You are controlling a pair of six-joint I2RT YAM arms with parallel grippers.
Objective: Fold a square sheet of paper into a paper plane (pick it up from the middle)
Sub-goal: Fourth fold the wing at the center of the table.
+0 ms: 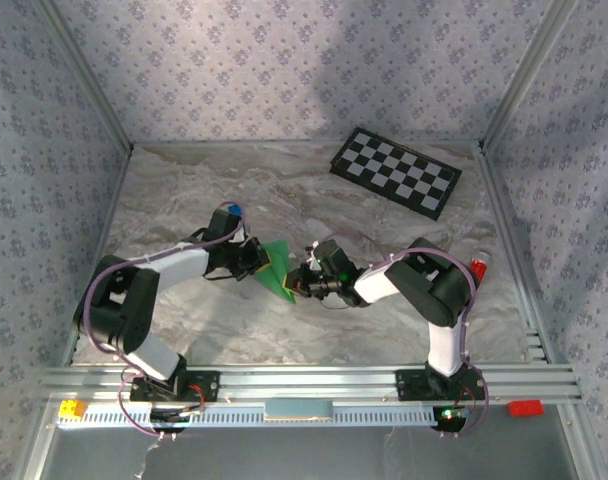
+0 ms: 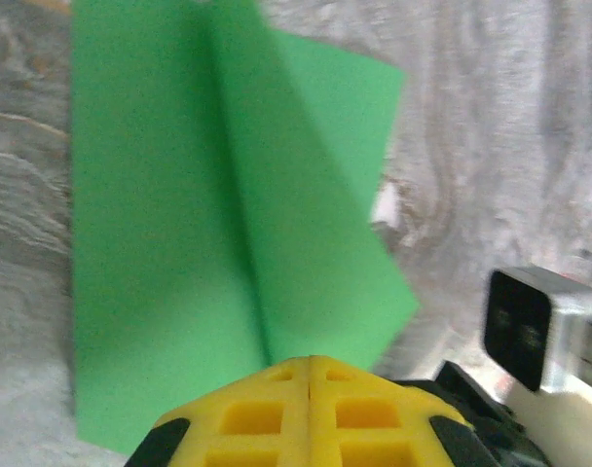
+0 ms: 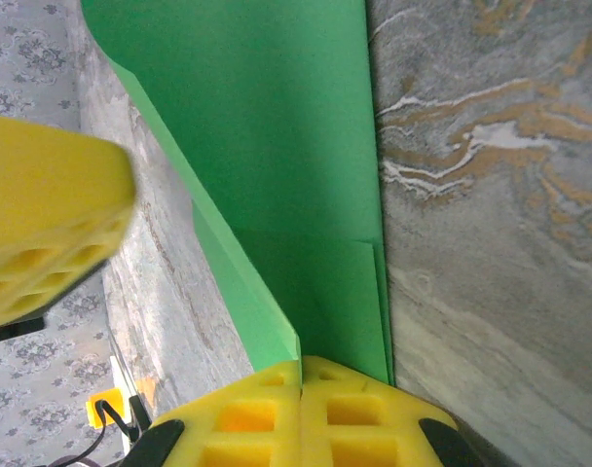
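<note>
Left claw (image 2: 309,364): yellow pads with square recesses, pressed together on nothing, just above the paper (image 2: 160,243).

Right claw (image 3: 301,364): same yellow moulded pads, closed on one edge of the paper, pinching a single raised flap. The left claw is just beside it, in the left of the right wrist view.

Paper: bright green, thin, matt and unmarked. It lies on the middle of the table (image 1: 284,340), held by the right claw only. One sharp ridge runs lengthwise away from the left claw. A slanted flap lies to one side of it, ending in a pointed corner. The right wrist view shows stacked, straight-cut edges and one curling far corner.

Step in hand, as judged: mid-fold. The centre crease and at least one diagonal fold are made, but the slim dart shape is not yet there.

Next move, as judged: bring the wings together along the ridge and press the crease flat. The grip must stay firm without tearing, and both claws need to move in step.

Table: marbled grey-brown, smooth.

Checkerboard (image 1: 396,172): black and white, flat, at the far right, well apart.
</note>
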